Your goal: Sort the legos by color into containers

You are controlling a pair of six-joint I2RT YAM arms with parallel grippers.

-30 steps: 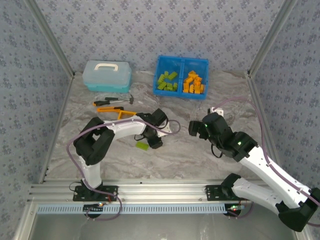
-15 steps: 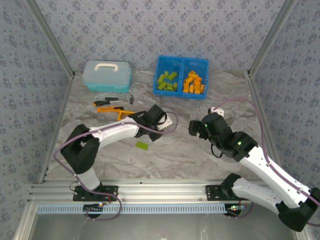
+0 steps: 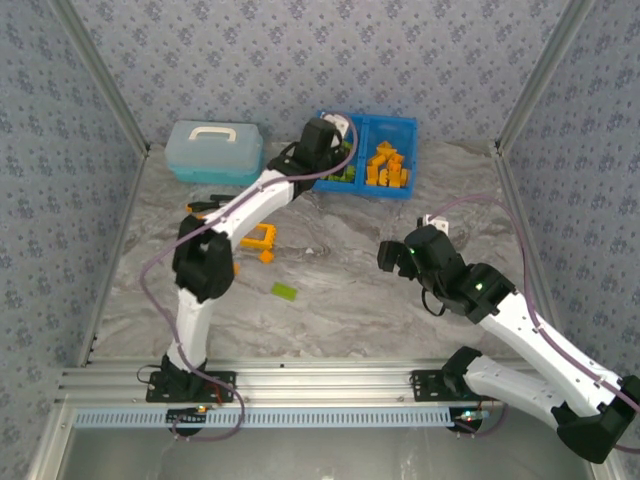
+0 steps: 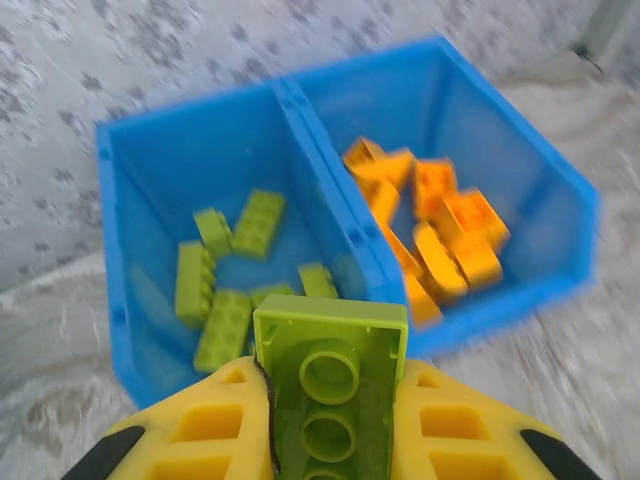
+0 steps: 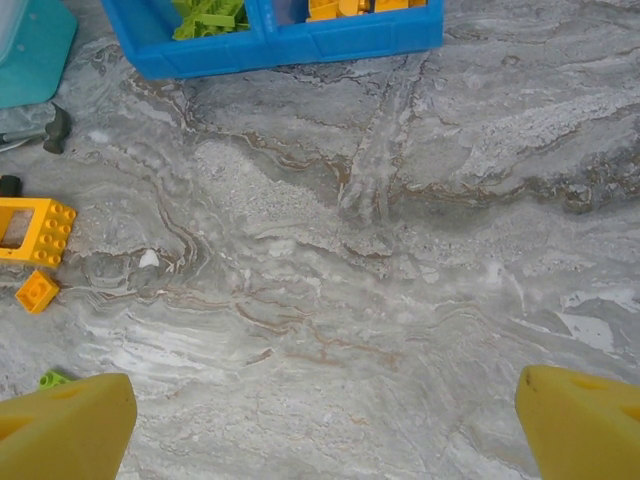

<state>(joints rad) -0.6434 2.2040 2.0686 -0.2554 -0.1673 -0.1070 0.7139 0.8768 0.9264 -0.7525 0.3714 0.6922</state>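
One lime brick [image 4: 330,365] sat clamped in the left pincer [image 4: 330,400], held above the blue tray [image 4: 560,230] at the far edge of the table [image 5: 400,250], likely to drop among its own colour. The tray's left compartment [image 4: 150,220] held green bricks [image 4: 225,300], the right compartment [image 4: 500,150] orange ones [image 4: 450,230]. The right pincer [image 5: 325,420] hung wide apart over the table's middle. An orange frame [image 5: 25,230], a small orange brick [image 5: 37,291] and a green plate [image 3: 284,291] lay unsorted nearer the left edge.

blue tray [image 3: 390,192] holds lime legos [image 4: 225,315] left, orange legos [image 4: 450,235] right; an orange frame [image 5: 57,232] and lime plate [image 3: 284,290] lie outside.
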